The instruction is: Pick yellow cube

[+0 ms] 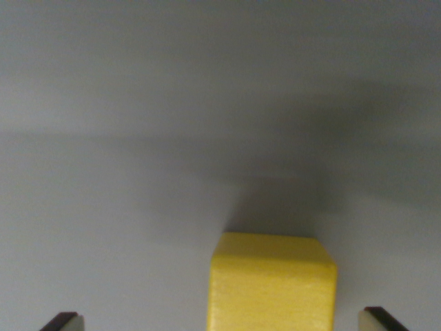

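A yellow cube (272, 283) sits on the grey surface at the bottom of the wrist view, a little right of centre, its lower part cut off by the frame edge. My gripper (220, 323) is open: one fingertip (63, 321) shows at the bottom left and the other fingertip (381, 319) at the bottom right. The cube lies between them, closer to the right finger, with a gap on both sides. Nothing is held.
A plain grey surface (172, 138) fills the view, with a soft dark shadow spreading behind and to the right of the cube.
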`<state>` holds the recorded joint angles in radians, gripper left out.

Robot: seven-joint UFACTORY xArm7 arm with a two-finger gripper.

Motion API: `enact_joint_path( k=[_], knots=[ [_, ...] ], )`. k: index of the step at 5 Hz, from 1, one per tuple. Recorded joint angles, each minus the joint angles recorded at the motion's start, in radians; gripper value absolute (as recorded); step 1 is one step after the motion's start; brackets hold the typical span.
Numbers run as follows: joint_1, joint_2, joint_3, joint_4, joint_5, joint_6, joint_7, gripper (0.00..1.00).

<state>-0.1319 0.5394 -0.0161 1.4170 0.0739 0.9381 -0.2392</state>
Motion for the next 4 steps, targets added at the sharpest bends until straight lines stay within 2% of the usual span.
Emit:
enact_joint_path(
  k=[1, 2, 3, 4],
  knots=[
    [-0.0041, 0.024, -0.001, -0.008, 0.0019, -0.028, -0.01, 0.0],
    [-0.0041, 0.024, -0.001, -0.008, 0.0019, -0.028, -0.01, 0.0],
    [-0.0077, 0.044, -0.003, -0.015, 0.0036, -0.051, -0.018, 0.0],
    [-0.0077, 0.044, -0.003, -0.015, 0.0036, -0.051, -0.018, 0.0]
  ],
)
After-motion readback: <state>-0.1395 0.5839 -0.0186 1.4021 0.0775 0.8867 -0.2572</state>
